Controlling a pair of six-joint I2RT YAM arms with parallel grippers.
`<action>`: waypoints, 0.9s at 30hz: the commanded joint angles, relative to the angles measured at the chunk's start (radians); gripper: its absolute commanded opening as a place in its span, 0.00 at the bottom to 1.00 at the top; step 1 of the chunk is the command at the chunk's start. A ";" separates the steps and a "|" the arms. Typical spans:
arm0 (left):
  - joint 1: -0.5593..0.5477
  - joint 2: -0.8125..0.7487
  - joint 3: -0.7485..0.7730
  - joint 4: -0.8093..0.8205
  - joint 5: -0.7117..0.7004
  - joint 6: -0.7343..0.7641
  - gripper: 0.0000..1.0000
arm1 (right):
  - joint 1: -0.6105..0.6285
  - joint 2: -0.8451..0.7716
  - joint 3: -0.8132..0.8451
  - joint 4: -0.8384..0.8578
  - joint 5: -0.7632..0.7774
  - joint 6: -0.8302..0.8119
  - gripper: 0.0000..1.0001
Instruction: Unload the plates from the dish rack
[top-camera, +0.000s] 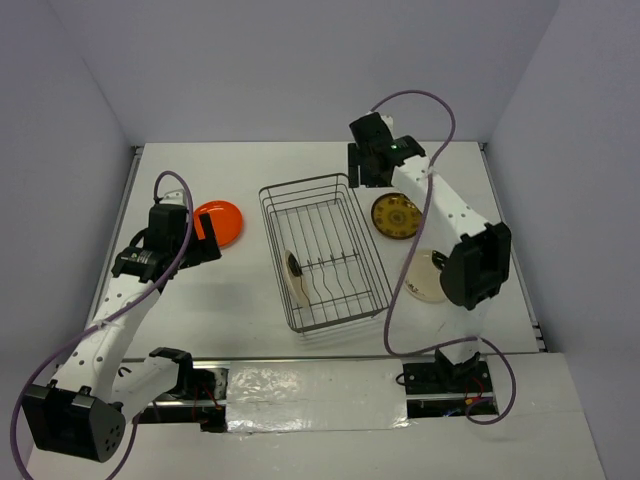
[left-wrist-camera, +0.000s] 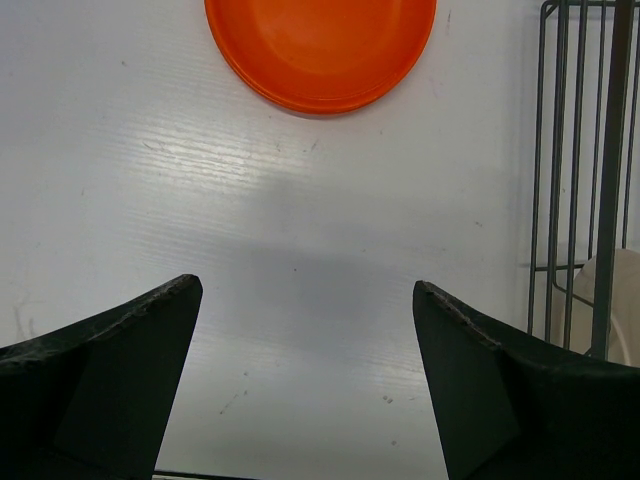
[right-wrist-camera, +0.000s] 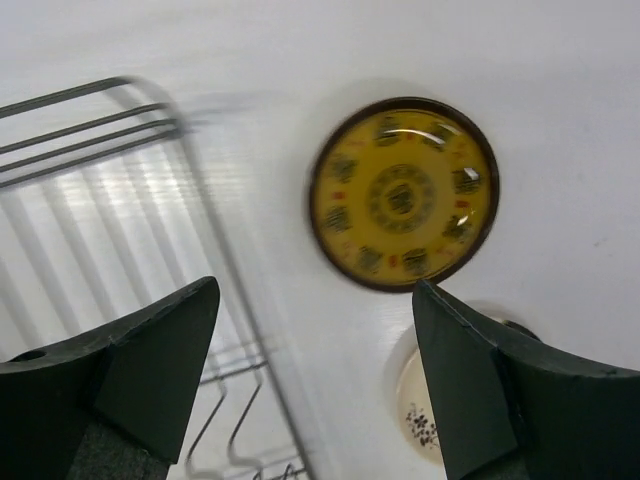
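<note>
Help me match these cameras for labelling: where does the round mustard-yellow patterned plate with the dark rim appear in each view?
Top external: the round mustard-yellow patterned plate lies flat, right of centre, just right of the silver wire dish rack.
Left wrist: not in it.
Right wrist: upper right of centre.
Shared landmark: the dish rack, at the right edge in the left wrist view and on the left, blurred, in the right wrist view.

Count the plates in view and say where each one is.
4. An orange plate lies left of the rack. A mustard plate and a cream plate lie right of it. A second cream plate stands inside. More may be stacked or hidden.
</note>
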 joint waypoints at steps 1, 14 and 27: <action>-0.004 0.000 0.025 0.014 -0.004 -0.009 0.99 | 0.126 -0.221 -0.010 0.004 -0.108 -0.024 0.85; -0.006 -0.034 0.034 -0.040 -0.163 -0.075 0.99 | 0.640 -0.355 -0.385 0.236 -0.017 0.312 0.73; -0.006 -0.025 0.036 -0.034 -0.148 -0.061 0.99 | 0.694 -0.118 -0.273 0.176 -0.014 0.359 0.23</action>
